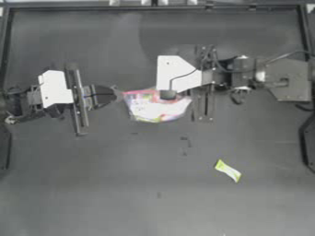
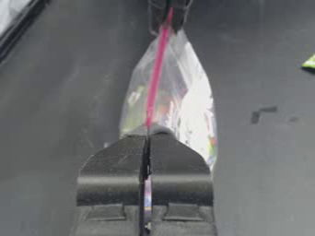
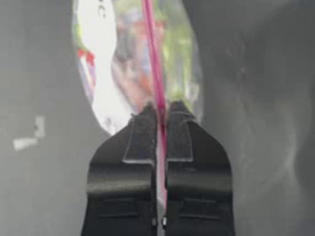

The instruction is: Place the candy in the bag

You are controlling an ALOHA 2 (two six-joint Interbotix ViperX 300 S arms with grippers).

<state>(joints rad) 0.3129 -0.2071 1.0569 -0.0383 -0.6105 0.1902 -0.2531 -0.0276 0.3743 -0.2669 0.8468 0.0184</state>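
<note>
The bag (image 1: pixel 155 106), a clear pouch with a pink strip along its rim and coloured contents, hangs stretched between both grippers at mid-table. My left gripper (image 1: pixel 121 94) is shut on the pink strip (image 2: pixel 155 78) at the bag's left end; its jaws pinch the rim in the left wrist view. My right gripper (image 1: pixel 169 94) is shut on the same strip (image 3: pixel 155 64) short of the right end. The candy (image 1: pixel 227 170), a small yellow-green wrapped piece, lies on the table well in front and to the right of the bag, and shows at an edge in the left wrist view (image 2: pixel 309 62).
Dark table (image 1: pixel 92 184) all around, with small marks (image 1: pixel 184 143) in front of the bag. A raised rim (image 1: pixel 154 7) runs along the far edge, and a dark object (image 1: pixel 309 143) sits at the right edge.
</note>
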